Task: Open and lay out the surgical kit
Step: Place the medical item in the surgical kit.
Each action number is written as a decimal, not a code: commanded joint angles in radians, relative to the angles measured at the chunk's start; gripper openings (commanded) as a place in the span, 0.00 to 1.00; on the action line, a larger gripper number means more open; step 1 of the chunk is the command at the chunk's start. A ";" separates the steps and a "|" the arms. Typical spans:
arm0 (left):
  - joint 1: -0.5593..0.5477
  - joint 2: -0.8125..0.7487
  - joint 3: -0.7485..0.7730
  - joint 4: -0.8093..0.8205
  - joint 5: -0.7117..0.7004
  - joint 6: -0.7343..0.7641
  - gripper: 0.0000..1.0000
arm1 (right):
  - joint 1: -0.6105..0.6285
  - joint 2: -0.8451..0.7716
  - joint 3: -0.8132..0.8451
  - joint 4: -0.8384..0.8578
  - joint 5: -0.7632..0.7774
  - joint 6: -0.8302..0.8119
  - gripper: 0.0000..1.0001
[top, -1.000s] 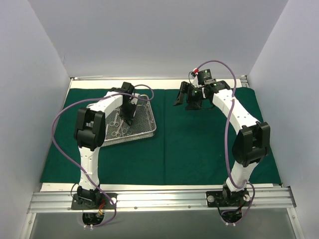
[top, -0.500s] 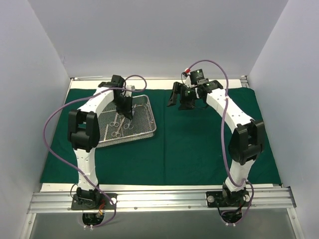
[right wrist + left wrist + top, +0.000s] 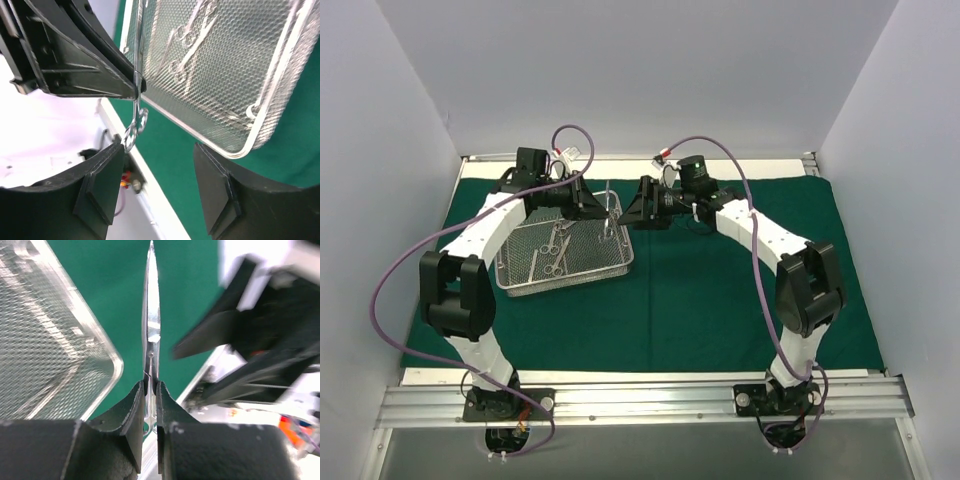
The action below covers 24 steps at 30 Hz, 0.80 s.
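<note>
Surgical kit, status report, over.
Left gripper shut on scissors, lifted near tray corner. Right gripper open at the ring handles. Other instruments in tray.

White walls [image 3: 620, 70] on 3 sides, silver rail [image 3: 650, 400] in front

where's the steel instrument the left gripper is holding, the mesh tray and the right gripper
steel instrument [image 3: 151, 315], left wrist view, on its blades
mesh tray [image 3: 245, 70], right wrist view, on the mesh floor
right gripper [image 3: 159, 155], right wrist view, midway between its fingertips
</note>
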 commanded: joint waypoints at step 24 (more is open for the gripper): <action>-0.019 -0.111 -0.377 1.296 0.328 -0.913 0.02 | 0.011 -0.174 -0.227 0.568 -0.170 0.306 0.51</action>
